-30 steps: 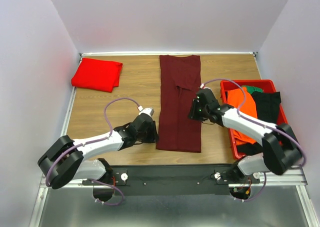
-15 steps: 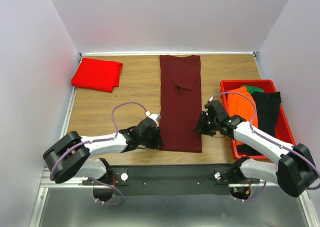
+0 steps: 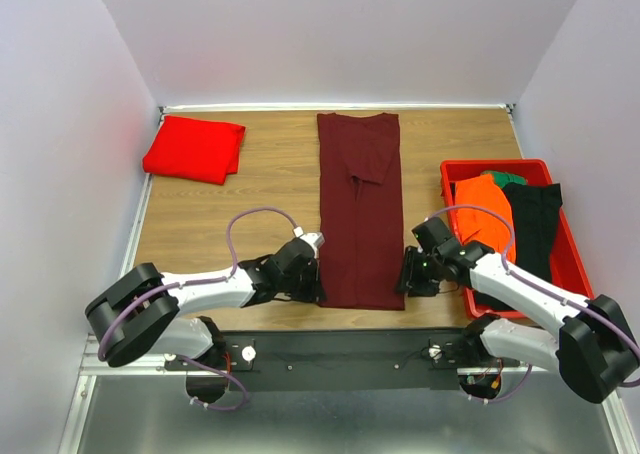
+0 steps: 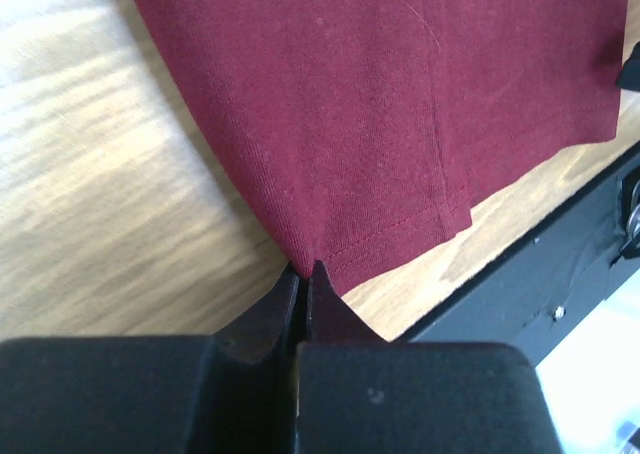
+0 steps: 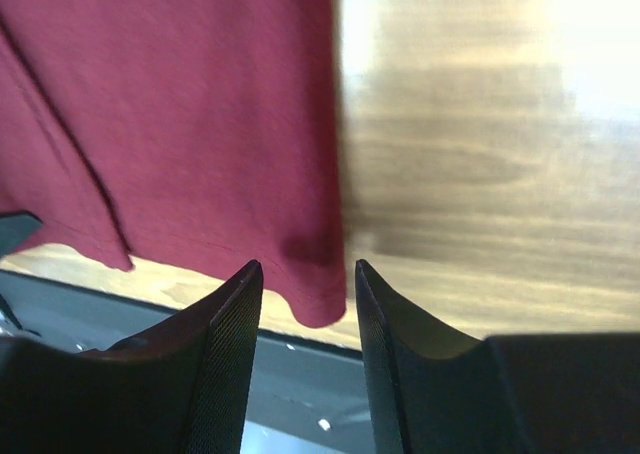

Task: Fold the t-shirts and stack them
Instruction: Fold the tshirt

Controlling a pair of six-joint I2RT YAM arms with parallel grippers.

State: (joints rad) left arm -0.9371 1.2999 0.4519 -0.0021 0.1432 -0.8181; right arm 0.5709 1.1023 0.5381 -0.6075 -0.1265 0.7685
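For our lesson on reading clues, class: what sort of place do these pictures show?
Probably a robotics test cell, not a home: plain pale wall panels box in a wooden tabletop, two white robot arms are bolted at its near edge, and a red plastic bin holds clothes.

From above, the fingertips of the left end effector [image 3: 316, 286] are hidden beneath its own black body at the near left corner of the maroon t-shirt [image 3: 358, 214]. Those of the right end effector [image 3: 404, 282] are hidden likewise at the near right corner. The left wrist view cuts the shirt off at its top edge, and how deep the hem runs between the closed tips is hidden. The right wrist view blurs the shirt's edge and the worktop [image 5: 470, 154]. In the red bin [image 3: 490, 163], the right arm covers part of the orange garment [image 3: 485, 189], and the green one [image 3: 497, 176] is mostly hidden.
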